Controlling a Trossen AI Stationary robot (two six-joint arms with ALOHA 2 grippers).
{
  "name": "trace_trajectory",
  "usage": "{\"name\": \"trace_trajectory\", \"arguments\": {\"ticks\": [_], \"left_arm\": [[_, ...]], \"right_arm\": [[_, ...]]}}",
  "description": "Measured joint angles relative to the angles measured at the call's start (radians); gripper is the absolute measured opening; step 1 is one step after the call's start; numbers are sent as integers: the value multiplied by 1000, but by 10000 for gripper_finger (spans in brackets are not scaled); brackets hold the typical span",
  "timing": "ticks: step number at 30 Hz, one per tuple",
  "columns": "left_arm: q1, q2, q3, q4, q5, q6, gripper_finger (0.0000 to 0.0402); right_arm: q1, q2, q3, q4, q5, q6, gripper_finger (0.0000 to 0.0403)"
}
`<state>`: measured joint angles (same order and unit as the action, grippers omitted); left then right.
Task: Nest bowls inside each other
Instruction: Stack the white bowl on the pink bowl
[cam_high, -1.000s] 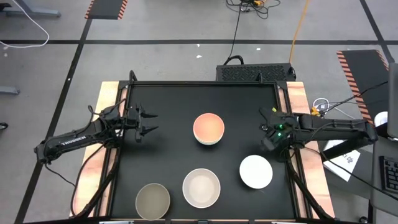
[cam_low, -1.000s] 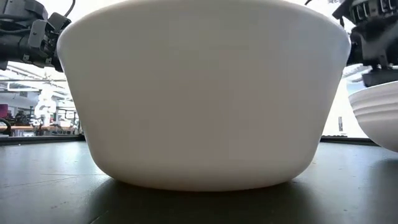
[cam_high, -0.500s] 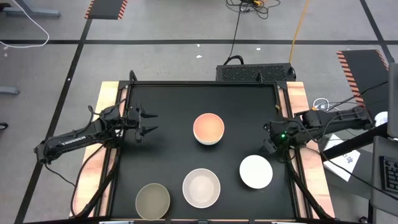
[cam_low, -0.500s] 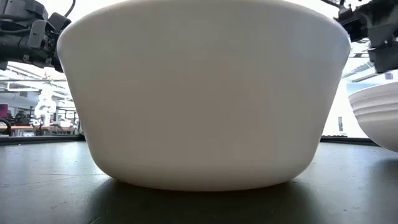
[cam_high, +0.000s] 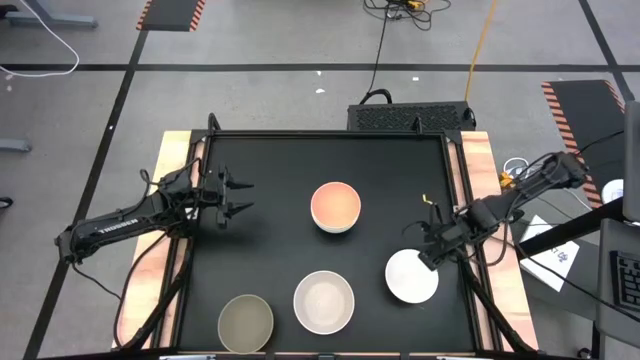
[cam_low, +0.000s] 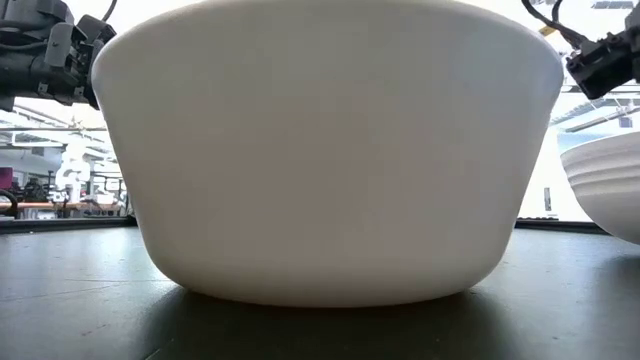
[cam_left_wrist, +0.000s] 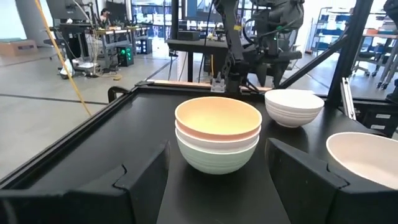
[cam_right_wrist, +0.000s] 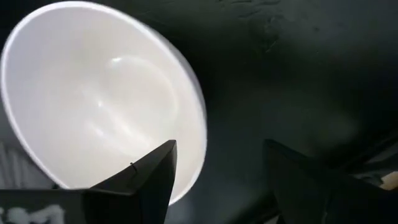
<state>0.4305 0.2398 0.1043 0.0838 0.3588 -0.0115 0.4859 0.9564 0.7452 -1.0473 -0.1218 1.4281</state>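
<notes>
Bowls sit in four spots on the black table (cam_high: 260, 250): a pink bowl (cam_high: 335, 206) near the middle, already nested in a pale bowl (cam_left_wrist: 217, 154) that shows under it in the left wrist view, a white bowl (cam_high: 411, 276) toward the right edge, a cream bowl (cam_high: 323, 301) at the near edge and an olive bowl (cam_high: 245, 322) toward the near left corner. I have the right gripper (cam_high: 432, 253) hanging over the white bowl's rim on the side toward the table's right edge, fingers spread wide and nothing in them; in its wrist view one finger lines up inside the rim and the other outside. The left gripper (cam_high: 236, 197) waits near the left edge, also spread and empty, facing the pink stack. I judge these to be rigid, smooth-glazed and light, so they should not flex, but the wall will be slippery and a hard pinch could chip it or tip the bowl. I would take the white one by the rim, one finger inside and one outside, well down the wall, and lift it level. Set down gently into the next bowl, since rim on rim may clack or slide. The ribbed outside seen in the left wrist view may give some grip.
</notes>
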Motion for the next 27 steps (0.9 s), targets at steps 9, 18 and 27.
{"name": "trace_trajectory", "arguments": {"ticks": [9, 18, 27], "left_arm": [[0, 0, 0, -5, 8, -3, 264], [0, 0, 0, -5, 10, 7, 264], [0, 0, 0, -6, 10, 22, 264]], "right_arm": [[1, 83, 0, 35, 17, -45, 231], [0, 154, -4, 38, 19, -120, 216], [-3, 166, -26, 47, 29, -137, 84]]}}
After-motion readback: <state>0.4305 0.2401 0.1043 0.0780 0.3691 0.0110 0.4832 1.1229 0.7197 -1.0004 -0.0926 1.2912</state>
